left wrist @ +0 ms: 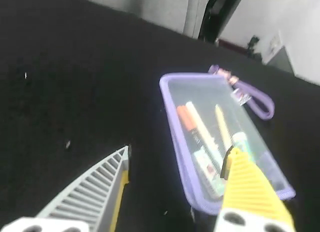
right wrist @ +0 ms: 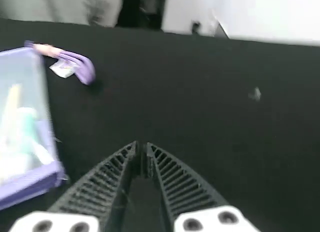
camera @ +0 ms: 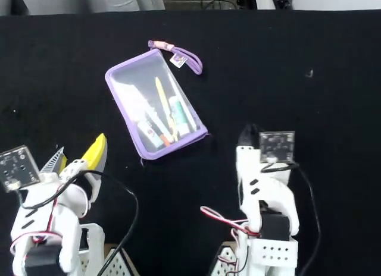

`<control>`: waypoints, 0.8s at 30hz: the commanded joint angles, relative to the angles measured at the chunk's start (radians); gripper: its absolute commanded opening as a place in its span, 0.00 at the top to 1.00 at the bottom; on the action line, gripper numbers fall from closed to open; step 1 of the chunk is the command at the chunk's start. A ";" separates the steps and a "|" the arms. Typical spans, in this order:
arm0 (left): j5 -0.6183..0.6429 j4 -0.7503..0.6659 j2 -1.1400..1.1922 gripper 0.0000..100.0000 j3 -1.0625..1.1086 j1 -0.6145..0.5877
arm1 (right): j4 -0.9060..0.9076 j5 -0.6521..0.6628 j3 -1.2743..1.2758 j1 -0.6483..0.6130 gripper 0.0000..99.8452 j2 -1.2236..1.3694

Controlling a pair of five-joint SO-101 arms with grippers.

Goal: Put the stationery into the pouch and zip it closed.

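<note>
Right now, flat on the black bench (camera: 309, 50): clear pouch (camera: 156, 106) with purple trim, set at a slant, out in front of both arms. Inside it, side by side, the stationery (camera: 162, 103): orange-capped marker (left wrist: 192, 124), yellow pen (left wrist: 221, 123), green-and-white stick (left wrist: 240, 142) (hard to say exactly what). Purple wrist strap (camera: 186, 56) looped off the far corner, small tag (camera: 178, 60) hanging on it. Zip along the edge, open or closed, impossible to judge from these angles.

Left gripper (camera: 74, 156) down at the near left of the bench, spread wide open, one side yellow, the other grey and ribbed, holding nothing. Near the pouch's closest corner, not touching it. Seen from the left wrist view, pouch lying ahead and to the right.

Right gripper (right wrist: 142, 147) pressed fully together, tip to tip, gripping nothing. Moving over bare bench to the right of the pouch, clearly apart from it.
</note>
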 commanded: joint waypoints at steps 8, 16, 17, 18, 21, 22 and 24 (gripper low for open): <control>-0.038 -0.109 0.003 0.69 0.242 -0.001 | 0.106 -0.064 0.021 0.117 0.98 -0.097; -0.167 -0.135 0.003 0.69 0.401 -0.001 | 0.275 -0.063 0.021 0.115 0.98 -0.097; -0.192 -0.135 0.003 0.69 0.429 -0.001 | 0.287 -0.063 0.021 0.115 0.98 -0.097; -0.219 -0.135 0.003 0.69 0.456 -0.001 | 0.299 -0.063 0.021 0.115 0.98 -0.097; -0.310 -0.137 0.003 0.69 0.530 -0.005 | 0.354 -0.063 0.021 0.117 0.98 -0.097; -0.339 -0.137 0.003 0.69 0.545 -0.010 | 0.379 -0.063 0.021 0.117 0.98 -0.097; -0.374 -0.137 0.003 0.69 0.561 -0.012 | 0.442 -0.063 0.021 0.117 0.98 -0.097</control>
